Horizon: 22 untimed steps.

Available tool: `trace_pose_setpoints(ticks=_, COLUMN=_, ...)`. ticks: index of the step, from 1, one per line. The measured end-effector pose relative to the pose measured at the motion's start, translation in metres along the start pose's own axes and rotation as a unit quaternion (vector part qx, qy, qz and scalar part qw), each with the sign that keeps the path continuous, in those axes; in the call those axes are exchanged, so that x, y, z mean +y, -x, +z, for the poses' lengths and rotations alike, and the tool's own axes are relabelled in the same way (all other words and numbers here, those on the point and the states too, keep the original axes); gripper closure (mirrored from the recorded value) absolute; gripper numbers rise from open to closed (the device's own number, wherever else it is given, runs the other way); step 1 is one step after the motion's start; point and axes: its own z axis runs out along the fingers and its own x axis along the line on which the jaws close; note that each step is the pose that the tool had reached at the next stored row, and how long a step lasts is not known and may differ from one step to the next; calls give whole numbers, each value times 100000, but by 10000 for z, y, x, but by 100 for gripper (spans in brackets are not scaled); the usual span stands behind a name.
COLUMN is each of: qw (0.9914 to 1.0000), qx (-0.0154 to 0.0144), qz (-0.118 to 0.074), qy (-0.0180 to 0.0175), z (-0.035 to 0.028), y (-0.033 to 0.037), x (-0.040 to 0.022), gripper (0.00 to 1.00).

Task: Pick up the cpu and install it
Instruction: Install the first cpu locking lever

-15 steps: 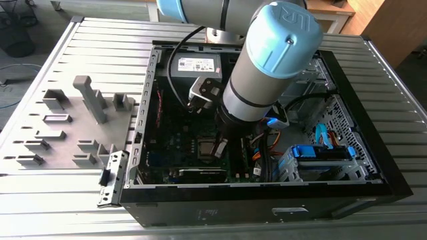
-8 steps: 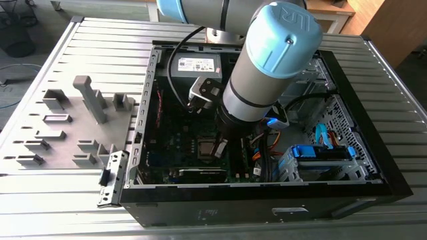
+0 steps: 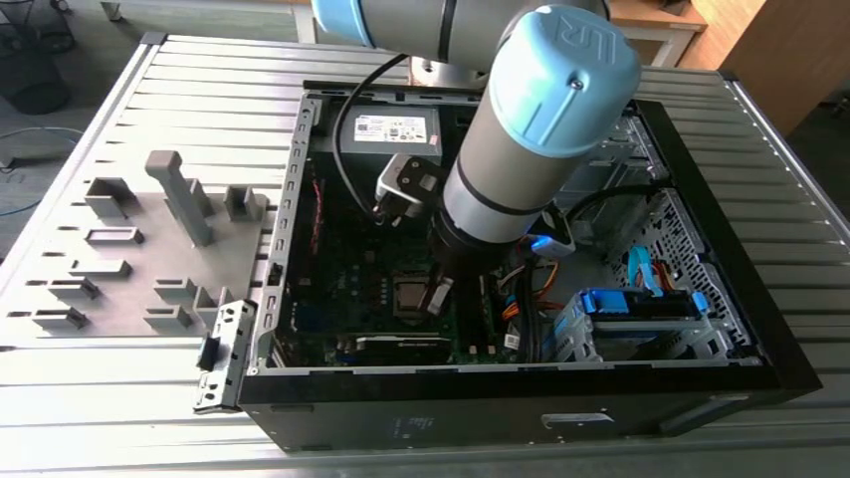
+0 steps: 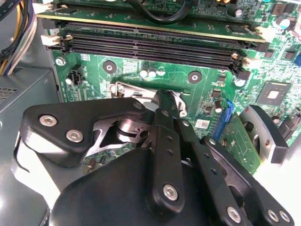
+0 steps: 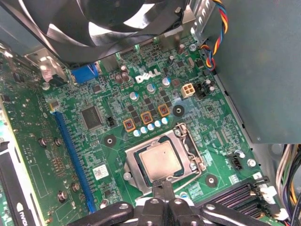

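Starting at the exterior view's left, grey plastic holder blocks (image 3: pixel 146 249) stand on a tray on the slatted table (image 3: pixel 119 418), just beside the open computer case (image 3: pixel 718 383). Inside the case the arm (image 3: pixel 531 129) reaches down over the motherboard (image 3: pixel 338 299), with the gripper (image 3: pixel 441 291) low above the socket (image 3: pixel 414 297) near the board's middle. In the first wrist view the cpu (image 5: pixel 160 161), its pale metal top up, lies inside the socket frame (image 5: pixel 195 157), and the gripper's fingertips (image 5: pixel 162 188) sit at the chip's near edge, drawn close together; they do not pinch the chip's edge; whether they touch it cannot be told. The second wrist view shows the fingers (image 4: pixel 165 136) narrowed to a thin gap over the socket's metal latch (image 4: pixel 129 89), below the memory slots (image 4: pixel 155 44).

The risk, as it looks: if the chip sits skewed in the socket, any downward press could bend contacts. A lift with the fingertips touching the chip could drag it out of its seat. The latch lever also stands close enough to catch a finger.
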Motion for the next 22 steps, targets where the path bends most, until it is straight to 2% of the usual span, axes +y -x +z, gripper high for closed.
trace_pose_setpoints(ticks=7, qw=100000, qx=13, qz=-25, qy=-2, z=5, y=0, x=-1, gripper=89)
trace_pose_setpoints(ticks=13, qw=100000, qx=61, qz=-15, qy=43, z=39, y=0, x=-6, gripper=89)
trace_pose_setpoints(ticks=15, qw=100000, qx=216, qz=3, qy=5, z=54, y=6, x=-8, gripper=89)
trace_pose_setpoints(ticks=22, qw=99994, qx=1063, qz=137, qy=-161, z=106, y=18, x=-22, gripper=89)
